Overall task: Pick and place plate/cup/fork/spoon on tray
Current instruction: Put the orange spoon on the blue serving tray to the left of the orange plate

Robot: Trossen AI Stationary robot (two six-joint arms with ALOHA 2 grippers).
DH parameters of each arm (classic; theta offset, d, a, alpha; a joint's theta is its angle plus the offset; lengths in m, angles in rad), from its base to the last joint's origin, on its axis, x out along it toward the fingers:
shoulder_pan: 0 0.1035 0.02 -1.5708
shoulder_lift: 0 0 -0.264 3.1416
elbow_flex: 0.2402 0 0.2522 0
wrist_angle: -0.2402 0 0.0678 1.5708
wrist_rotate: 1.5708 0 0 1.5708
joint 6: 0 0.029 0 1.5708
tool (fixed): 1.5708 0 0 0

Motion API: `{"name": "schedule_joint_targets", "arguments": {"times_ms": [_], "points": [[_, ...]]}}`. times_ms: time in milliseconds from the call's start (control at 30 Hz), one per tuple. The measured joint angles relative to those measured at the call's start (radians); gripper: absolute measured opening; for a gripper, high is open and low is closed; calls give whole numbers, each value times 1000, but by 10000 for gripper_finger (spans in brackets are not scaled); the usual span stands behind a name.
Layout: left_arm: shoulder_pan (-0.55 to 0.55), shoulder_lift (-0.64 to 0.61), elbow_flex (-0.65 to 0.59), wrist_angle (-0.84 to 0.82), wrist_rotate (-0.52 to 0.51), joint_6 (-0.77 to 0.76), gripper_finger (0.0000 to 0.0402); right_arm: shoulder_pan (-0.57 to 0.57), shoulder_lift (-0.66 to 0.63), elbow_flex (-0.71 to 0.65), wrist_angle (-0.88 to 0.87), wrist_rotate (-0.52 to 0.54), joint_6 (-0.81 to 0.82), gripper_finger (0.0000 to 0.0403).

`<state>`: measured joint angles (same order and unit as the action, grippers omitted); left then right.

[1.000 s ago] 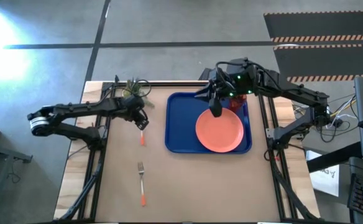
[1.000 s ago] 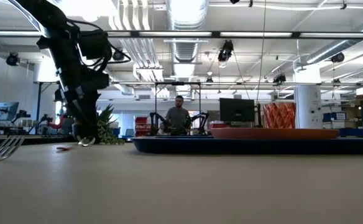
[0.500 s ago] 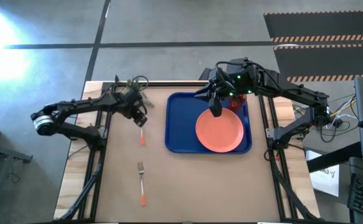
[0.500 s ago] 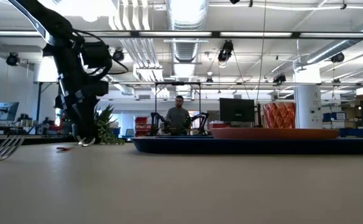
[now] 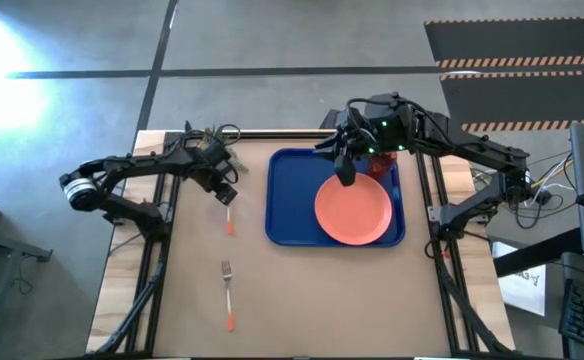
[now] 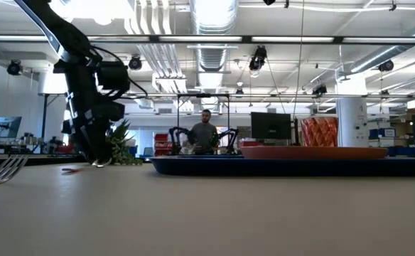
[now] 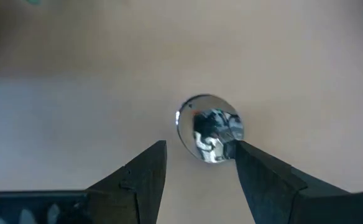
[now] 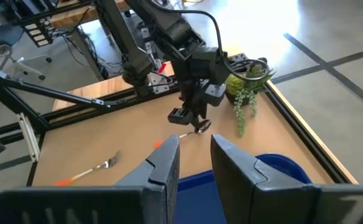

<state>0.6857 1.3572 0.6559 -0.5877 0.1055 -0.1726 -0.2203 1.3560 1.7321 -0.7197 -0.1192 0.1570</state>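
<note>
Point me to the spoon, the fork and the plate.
spoon (image 7: pixel 207 129), left wrist view, on its shiny bowl.
fork (image 5: pixel 228 292), high view, mid-shaft below the tines.
plate (image 5: pixel 353 210), high view, on its centre.

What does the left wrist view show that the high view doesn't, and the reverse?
Only the left wrist view shows the spoon's shiny bowl lying between the open left claw's fingers. Only the high view shows the plate on the blue tray, the fork, and the right claw above the tray. Both show the spoon, the left claw and the table.
</note>
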Motion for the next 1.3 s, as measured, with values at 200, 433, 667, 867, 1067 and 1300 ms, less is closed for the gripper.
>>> {"name": "schedule_joint_targets", "arguments": {"times_ms": [200,433,667,867,1067,1300], "points": [[0,28,0,8,21,-2,173,0,0,0,0,0,0,80],[0,17,0,93,28,-5,173,0,2,0,0,15,0,83],[1,16,-3,100,36,-4,173,0,2,0,0,15,0,75],[2,16,-4,100,45,-4,173,0,2,0,0,15,0,79],[2,15,-6,86,47,-3,173,0,2,0,0,16,0,80],[2,15,-13,45,47,22,173,0,2,0,0,16,0,75]]}}
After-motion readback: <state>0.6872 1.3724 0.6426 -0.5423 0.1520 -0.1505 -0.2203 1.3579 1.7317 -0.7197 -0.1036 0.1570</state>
